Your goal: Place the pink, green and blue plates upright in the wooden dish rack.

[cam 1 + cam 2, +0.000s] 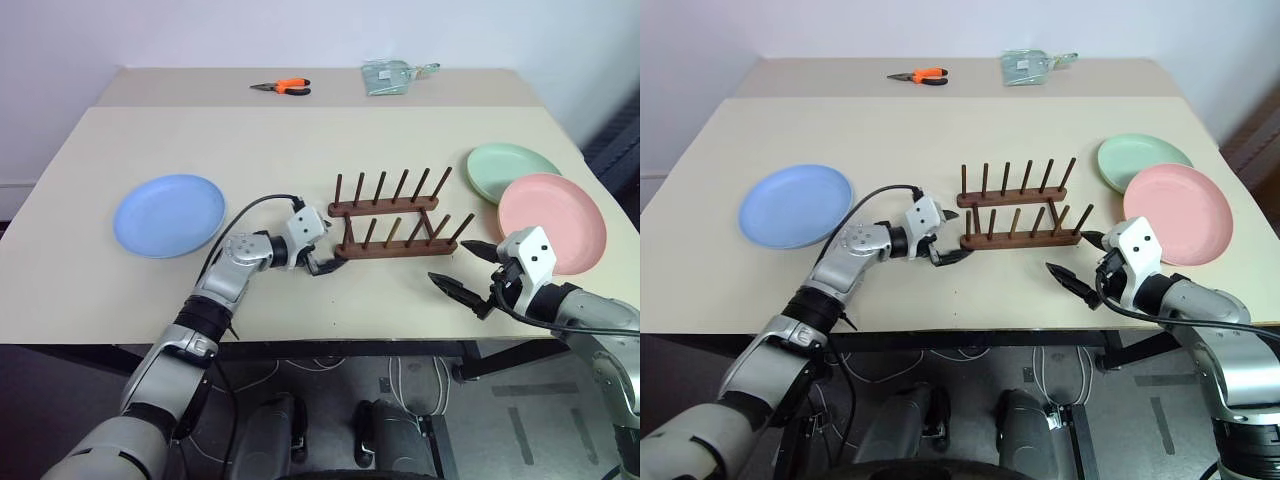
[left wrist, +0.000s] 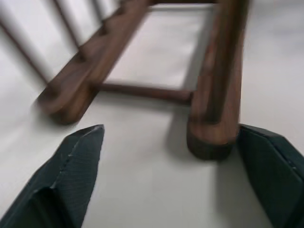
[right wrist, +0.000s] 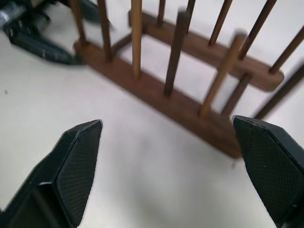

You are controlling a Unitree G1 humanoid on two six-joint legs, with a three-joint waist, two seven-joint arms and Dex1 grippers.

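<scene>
Three plates lie flat on the table (image 1: 300,150), none in the wooden dish rack (image 1: 392,228), which stands empty at the middle with two rails of upright pegs, six to a rail. The blue plate (image 1: 169,214) is well to the rack's left. The green plate (image 1: 512,171) and the pink plate (image 1: 552,221) are to the rack's right, the pink one overlapping the green one's near edge. Beyond the rack, at the table's far side, are one pair of orange-handled pliers (image 1: 281,87) and one small clear packet (image 1: 390,76), both well apart from the rack. Nothing but the hands stands between the rack and either plate group. The left hand (image 1: 322,249) reaches in low at the rack's left end, its fingers spread wide to either side of the near rail's end and holding nothing. The right hand (image 1: 466,270) hangs just off the rack's near right corner, pointing toward it, fingers spread wide and empty, between the rack and the pink plate.
</scene>
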